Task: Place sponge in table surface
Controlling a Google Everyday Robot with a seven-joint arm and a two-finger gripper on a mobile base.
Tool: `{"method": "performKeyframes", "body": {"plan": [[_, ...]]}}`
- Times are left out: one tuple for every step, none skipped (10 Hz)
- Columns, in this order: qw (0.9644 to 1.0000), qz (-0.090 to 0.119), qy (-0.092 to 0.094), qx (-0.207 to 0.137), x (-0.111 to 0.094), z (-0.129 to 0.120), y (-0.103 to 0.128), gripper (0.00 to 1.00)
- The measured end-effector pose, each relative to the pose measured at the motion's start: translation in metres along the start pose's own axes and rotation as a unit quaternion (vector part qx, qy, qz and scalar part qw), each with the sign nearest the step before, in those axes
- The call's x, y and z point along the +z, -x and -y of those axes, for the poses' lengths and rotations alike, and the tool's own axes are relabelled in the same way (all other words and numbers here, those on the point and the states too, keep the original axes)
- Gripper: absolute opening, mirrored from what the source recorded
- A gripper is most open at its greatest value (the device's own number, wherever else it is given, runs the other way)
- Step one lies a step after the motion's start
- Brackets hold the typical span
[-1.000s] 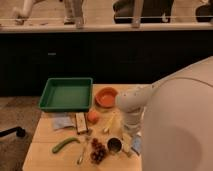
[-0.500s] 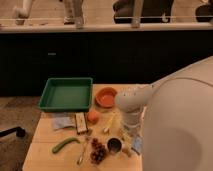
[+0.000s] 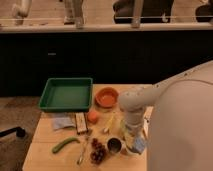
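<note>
Below-right of the orange bowl (image 3: pixel 106 96), the pincer (image 3: pixel 131 143) is held low over the tabletop (image 3: pixel 46 146) beside what is taken for the sponge (image 3: pixel 139 145); its grip cannot be told, so placement is judged near but unconfirmed.

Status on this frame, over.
Gripper low over right side of table. Bluish sponge beside it, contact unclear. Metal cup and grapes close alongside.
</note>
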Motion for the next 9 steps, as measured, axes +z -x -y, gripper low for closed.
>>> {"method": "performKeyframes", "body": {"plan": [[1.0000,-0.001,-0.001,-0.001,-0.0001,-0.0002,0.0001,0.00],[1.0000,-0.001,-0.001,-0.002,-0.0001,-0.0001,0.0003,0.00],[1.0000,-0.002,-0.001,-0.004,-0.0005,-0.0001,0.0001,0.00],[1.0000,-0.003,0.000,-0.005,-0.0013,-0.0002,-0.0001,0.00],[1.0000,-0.004,0.002,-0.007,-0.0025,-0.0006,-0.0008,0.00],[0.9999,-0.004,0.005,-0.009,-0.0040,-0.0020,-0.0010,0.00],[0.9999,-0.005,0.008,-0.009,-0.0057,-0.0035,-0.0014,0.00],[0.9999,-0.005,0.012,-0.010,-0.0077,-0.0049,-0.0025,0.00],[0.9998,-0.006,0.016,-0.011,-0.0101,-0.0058,-0.0041,0.00]]}}
